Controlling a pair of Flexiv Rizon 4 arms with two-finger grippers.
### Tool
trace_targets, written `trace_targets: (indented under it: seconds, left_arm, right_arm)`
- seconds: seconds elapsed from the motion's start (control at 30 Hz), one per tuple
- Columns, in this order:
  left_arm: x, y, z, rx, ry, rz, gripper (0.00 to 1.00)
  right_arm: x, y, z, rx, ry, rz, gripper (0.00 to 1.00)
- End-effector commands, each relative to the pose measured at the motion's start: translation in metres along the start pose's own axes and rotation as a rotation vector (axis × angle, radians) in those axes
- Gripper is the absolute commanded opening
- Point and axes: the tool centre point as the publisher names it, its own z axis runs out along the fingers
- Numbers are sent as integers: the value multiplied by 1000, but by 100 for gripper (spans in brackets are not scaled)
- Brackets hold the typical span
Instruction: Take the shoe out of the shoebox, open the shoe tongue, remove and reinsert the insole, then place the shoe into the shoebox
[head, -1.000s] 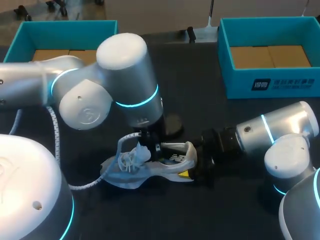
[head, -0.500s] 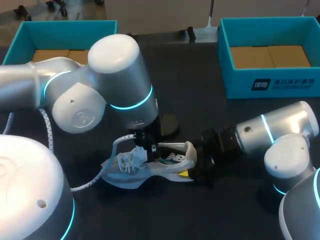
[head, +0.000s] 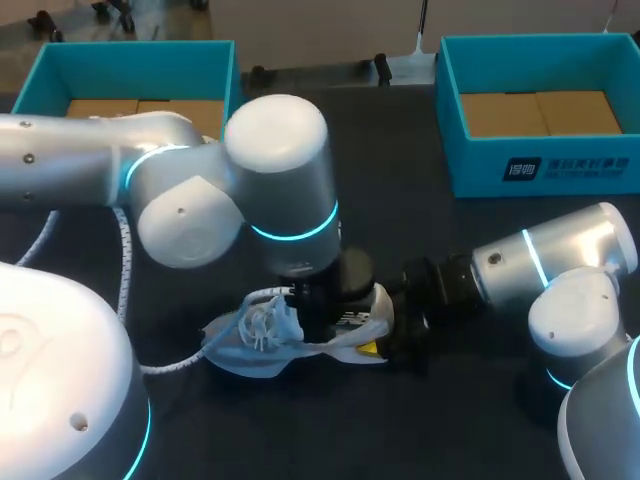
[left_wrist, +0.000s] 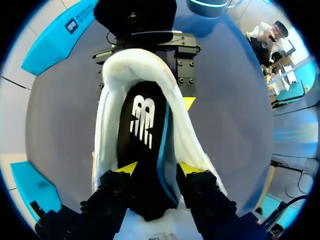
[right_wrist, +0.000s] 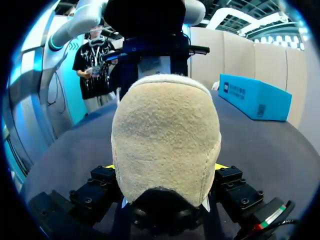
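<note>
A pale shoe (head: 245, 350) lies on the dark table (head: 420, 220), near the middle, toe left and heel right. The right gripper (right_wrist: 164, 167) clamps the heel from the right. The left gripper (left_wrist: 157, 169) points down into the shoe, astride the black insole (left_wrist: 142, 125) (pinched or not, I cannot tell).

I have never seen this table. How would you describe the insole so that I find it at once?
On the dark table, in front of the left teal box and the right teal box, lies one white shoe. Look into its opening for the insole. It is the only black part, with a white logo and a blue edge; the lining around it is white.
</note>
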Motion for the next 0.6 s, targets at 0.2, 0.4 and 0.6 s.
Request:
trace_targets:
  seconds: [0.2, 0.4, 0.6]
  left_arm:
    - [-5, -7, 22, -62, -62, -30, 43]
    - [-11, -4, 22, -74, -113, -56, 0]
    - [-21, 5, 6, -18, -105, -113, 0]
  right_arm:
    - [0, 2, 0, 6, -1, 2, 0]
    - [0, 2, 0, 6, -1, 2, 0]
    - [0, 2, 0, 6, -1, 2, 0]
